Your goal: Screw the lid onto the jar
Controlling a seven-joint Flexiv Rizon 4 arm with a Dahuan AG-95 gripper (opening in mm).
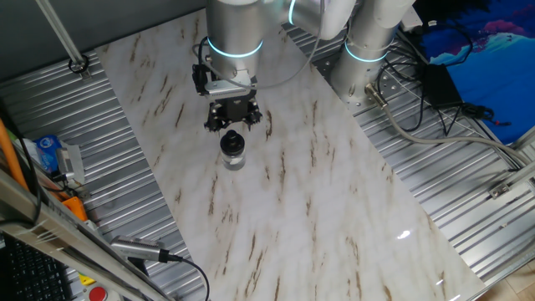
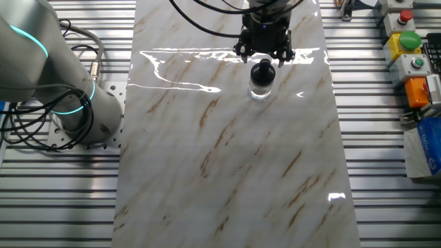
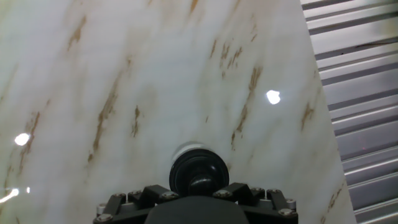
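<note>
A: Where does the jar (image 1: 233, 157) stand?

B: Upright on the marble-patterned bench (image 1: 284, 209), towards the end nearest the arm's base. In the other fixed view it shows as a small clear glass cylinder (image 2: 262, 88) with bare bench all round it.

A: And the lid (image 1: 232, 142)?

B: It sits on top of the jar, a round black cap. From the hand view you look down on it (image 3: 199, 174), and a thin ring of the glass rim shows round its upper edge. Whether it is threaded tight or only resting there, I cannot tell.

A: What about the gripper (image 1: 233, 119)?

B: It hangs just above the lid, pointing down. In the other fixed view its black fingers (image 2: 242, 49) spread to either side, wider than the cap, and nothing sits between them. So it is parted and holds nothing. In the hand view only its black body shows along the bottom edge, with the lid just past it.

A: Is it touching the lid?

B: From one fixed view the fingertips look close to the cap's top, but a gap or a touch there I cannot make out.

A: Anything else about?

B: A ribbed metal surface (image 1: 443, 159) runs along both sides of the bench, and a box with coloured buttons (image 2: 408, 43) lies on it at one corner.
</note>
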